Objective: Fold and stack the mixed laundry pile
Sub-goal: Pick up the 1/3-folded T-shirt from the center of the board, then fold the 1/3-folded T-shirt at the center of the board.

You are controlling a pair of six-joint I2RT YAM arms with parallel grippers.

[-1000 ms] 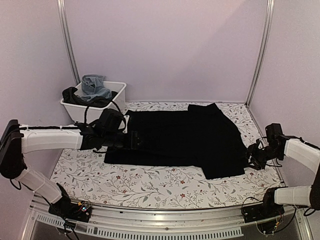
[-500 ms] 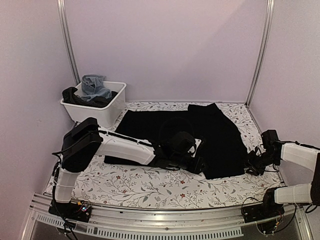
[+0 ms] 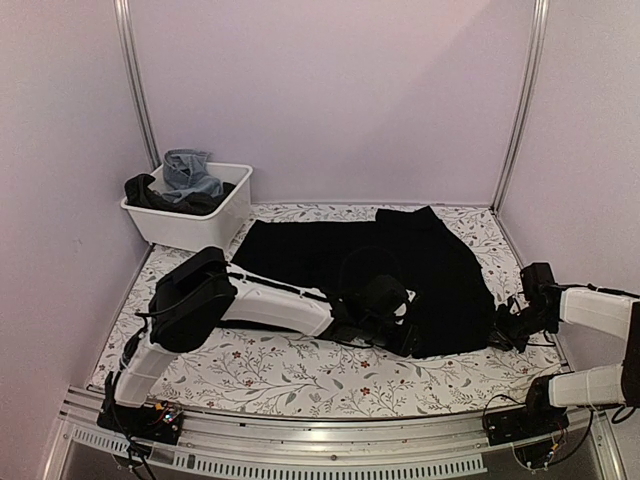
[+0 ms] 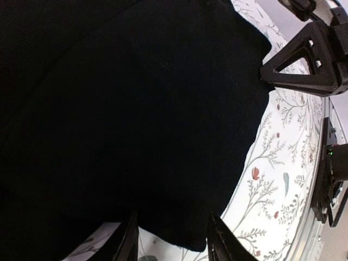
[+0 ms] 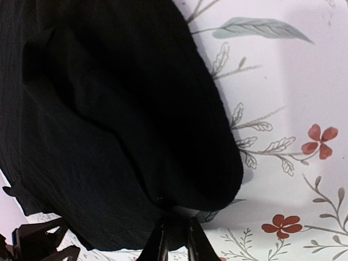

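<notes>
A large black cloth [image 3: 430, 260] lies spread on the flowered table [image 3: 300, 375]. My left arm reaches across to the cloth's near edge. My left gripper [image 3: 408, 337] is low over that edge. In the left wrist view the jaws [image 4: 173, 239] stand wide apart with the hem of the black cloth [image 4: 136, 109] between them. My right gripper [image 3: 503, 328] sits at the cloth's right edge. In the right wrist view its fingers [image 5: 175, 234] are pinched on a rounded fold of the cloth [image 5: 109, 136]. Light blue jeans [image 3: 188, 172] and dark clothes [image 3: 150, 195] lie in the bin.
A white plastic bin [image 3: 205, 230] stands at the back left corner of the table. Pale walls with metal posts close in the back and sides. The right gripper's black frame [image 4: 304, 65] shows close by in the left wrist view.
My left arm swept from the cloth's left side across to its near right edge, and the cloth's near left part stayed where it was. The right gripper shifted slightly lower.
</notes>
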